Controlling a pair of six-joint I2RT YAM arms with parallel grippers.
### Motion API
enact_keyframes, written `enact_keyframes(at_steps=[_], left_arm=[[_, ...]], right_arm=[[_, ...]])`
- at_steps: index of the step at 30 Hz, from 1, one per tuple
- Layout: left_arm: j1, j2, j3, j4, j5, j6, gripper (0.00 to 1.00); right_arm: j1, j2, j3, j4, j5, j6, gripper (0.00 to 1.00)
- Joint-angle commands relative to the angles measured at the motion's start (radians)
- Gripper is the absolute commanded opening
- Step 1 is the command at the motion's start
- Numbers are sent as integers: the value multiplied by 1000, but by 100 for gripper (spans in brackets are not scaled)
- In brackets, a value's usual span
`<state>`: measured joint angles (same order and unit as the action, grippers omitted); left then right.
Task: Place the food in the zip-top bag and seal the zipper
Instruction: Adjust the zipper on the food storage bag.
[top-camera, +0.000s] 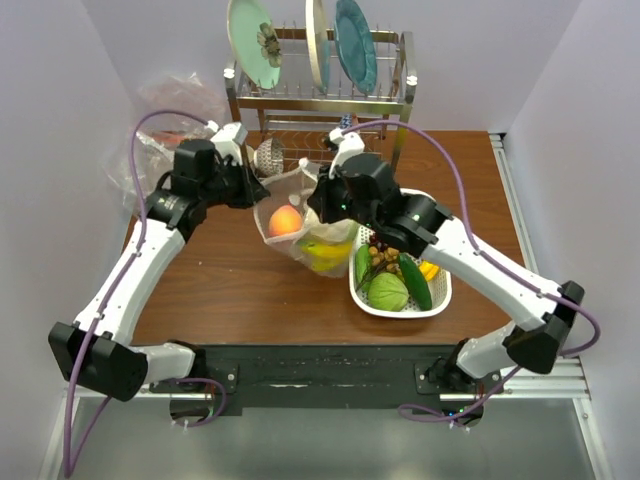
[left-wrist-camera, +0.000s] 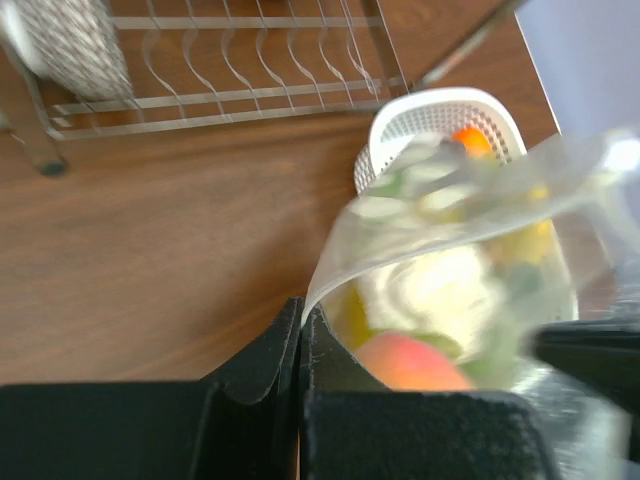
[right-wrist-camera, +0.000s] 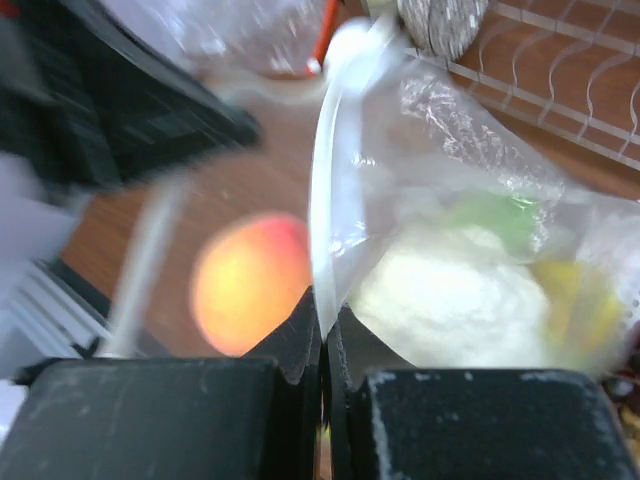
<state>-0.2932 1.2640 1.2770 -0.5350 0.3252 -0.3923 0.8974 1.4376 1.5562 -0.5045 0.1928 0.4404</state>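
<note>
Pinched shut, the left claw (left-wrist-camera: 300, 325) holds one end of the bag's (top-camera: 300, 230) mouth edge, and the right claw (right-wrist-camera: 322, 325) is clamped on the opposite end. The bag hangs between them over the middle of the table (top-camera: 220, 285). Its bottom seems to hang clear of the wood, though the overhead view is too crowded to be sure. Inside it lie a peach (top-camera: 285, 220), bananas (top-camera: 325, 256) and a pale piece (right-wrist-camera: 440, 290).

The zipper (right-wrist-camera: 322, 200) runs as a thin strip up from the right claw, not yet pressed together as far as I can judge. To seal it well, the claws should draw gently apart so the strip goes taut and its two halves meet. One claw then anchors its end while the other slides along, squeezing. The mouth must stay upward — a tilt could roll the fruit out.

Just right of the bag a white basket (top-camera: 441, 296) holds more toy food, and a dish rack (top-camera: 320, 100) stands behind.
</note>
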Motion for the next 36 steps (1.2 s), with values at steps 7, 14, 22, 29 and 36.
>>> enact_keyframes(at_steps=[7, 14, 22, 29, 36], left_arm=[[19, -58, 121, -53, -68, 93, 0], [19, -48, 102, -77, -114, 127, 0], [20, -63, 68, -66, -149, 136, 0], [19, -57, -36, -4, -89, 118, 0], [19, -63, -51, 10, -90, 112, 0]], right_arm=[[-2, 81, -107, -22, -7, -11, 0], [-3, 132, -97, -17, -104, -8, 0], [-2, 93, -133, 14, -64, -9, 0], [-3, 43, -75, 70, -110, -12, 0], [-5, 110, 54, -10, -164, 9, 0]])
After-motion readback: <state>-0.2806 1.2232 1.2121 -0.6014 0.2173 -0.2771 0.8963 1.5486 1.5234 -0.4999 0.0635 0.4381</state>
